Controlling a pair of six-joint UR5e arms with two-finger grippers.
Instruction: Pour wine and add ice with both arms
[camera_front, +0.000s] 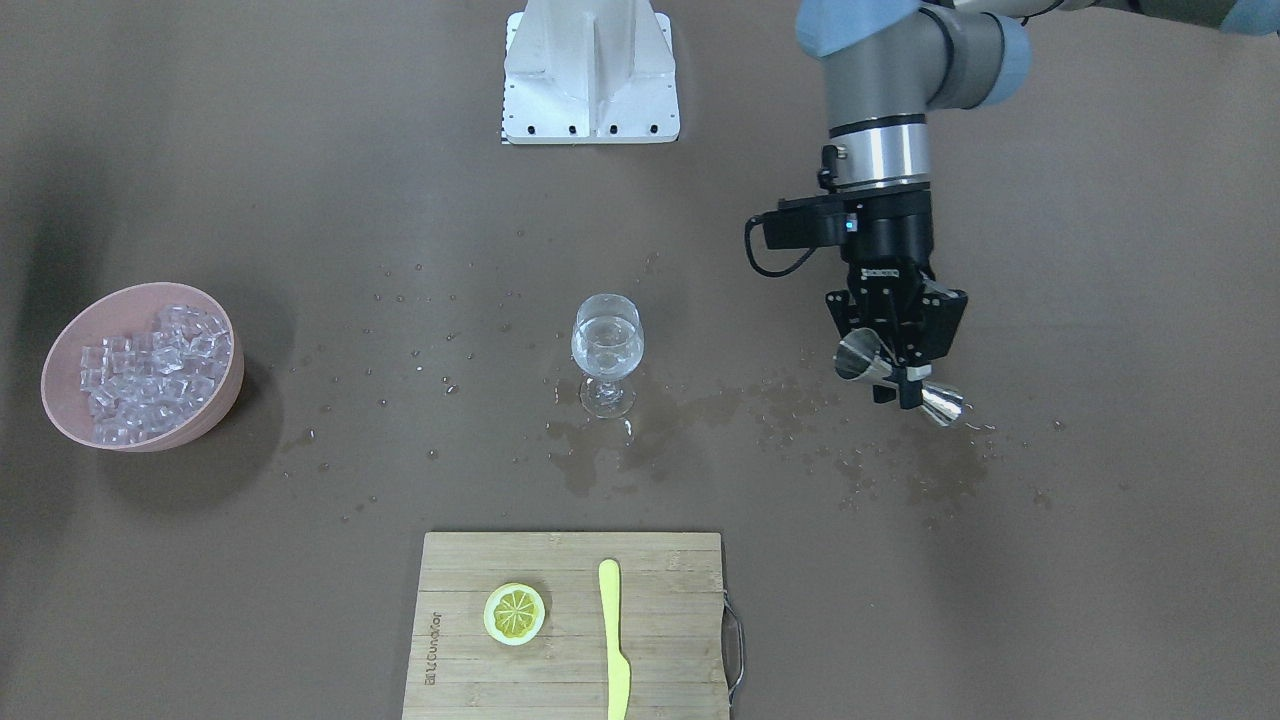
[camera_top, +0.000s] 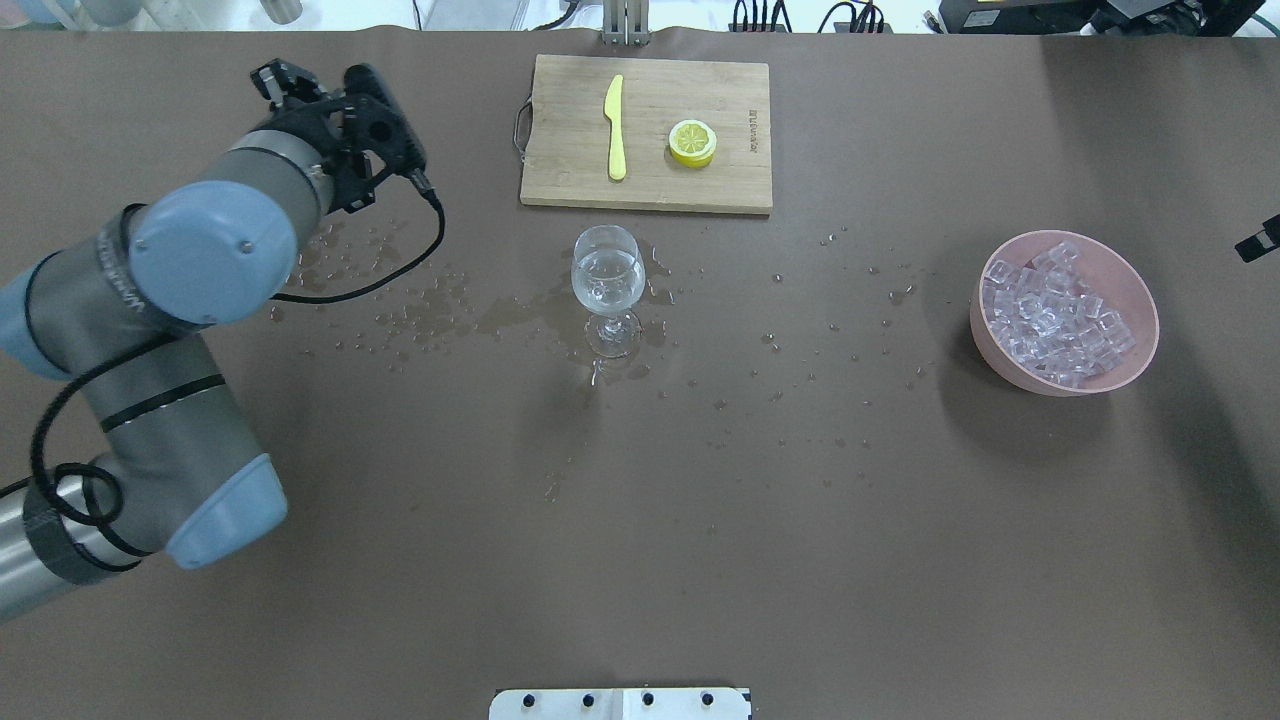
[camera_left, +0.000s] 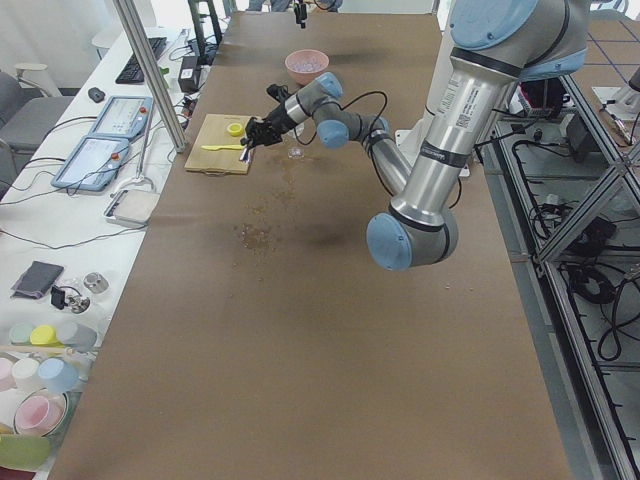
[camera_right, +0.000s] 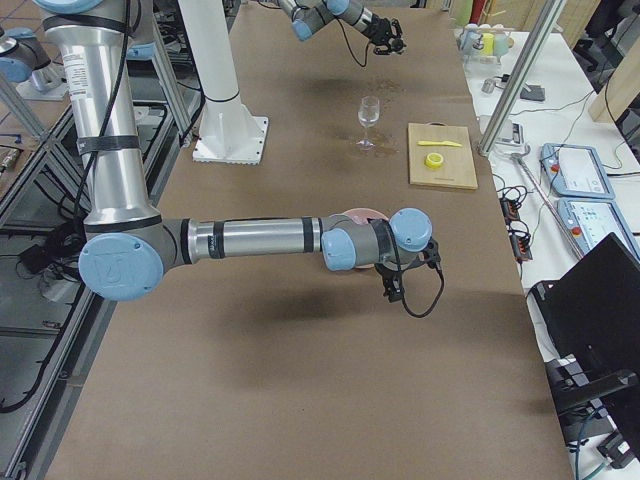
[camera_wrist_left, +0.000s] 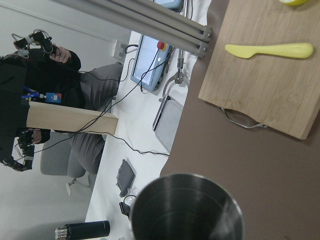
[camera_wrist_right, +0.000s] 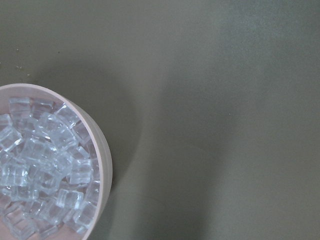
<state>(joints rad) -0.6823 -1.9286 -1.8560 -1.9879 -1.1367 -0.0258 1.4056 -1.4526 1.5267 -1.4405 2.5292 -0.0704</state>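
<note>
Wine (camera_front: 606, 352) lies in the glass (camera_front: 607, 372), left jaws clamp a jigger (camera_front: 860, 358), right jaws unclear.

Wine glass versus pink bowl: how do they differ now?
The wine glass is clear, tall and stemmed; the pink bowl is opaque, low and wide. The wine glass holds a little clear liquid; the pink bowl is piled with ice cubes. The wine glass stands mid-table; the pink bowl toward the robot's right. Both stand upright.

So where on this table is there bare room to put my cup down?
Widest: between the wine glass and the white bracket, mostly dry. Also between glass and ice bowl, though droplet-speckled. Crowded: the cutting board, and the wet patch by the left hand holding the jigger.
</note>
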